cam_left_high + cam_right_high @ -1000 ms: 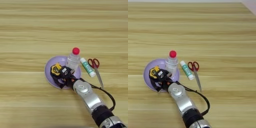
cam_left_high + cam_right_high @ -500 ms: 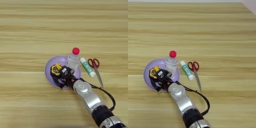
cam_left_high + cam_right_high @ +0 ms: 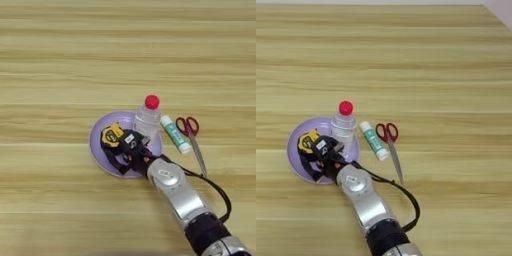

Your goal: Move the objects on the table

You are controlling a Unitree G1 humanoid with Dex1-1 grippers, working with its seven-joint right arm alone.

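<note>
A round lilac plate point(image 3: 100, 152) lies on the wooden table point(image 3: 60, 60). The yellow-and-black tape measure point(image 3: 110, 135) rests on the plate. My right gripper point(image 3: 121, 151) is down over the plate, right against the tape measure, and partly hides it. The silver forearm point(image 3: 175, 187) comes in from the bottom right. A clear plastic bottle with a red cap point(image 3: 148, 116) stands upright at the plate's right rim. Right of it lie the white-and-green glue stick point(image 3: 174, 134) and the red-handled scissors point(image 3: 192, 136), blades pointing toward me.
A black cable point(image 3: 216, 189) loops beside the forearm, close to the scissors' tip. The table's bare wood stretches wide to the left and across the far half.
</note>
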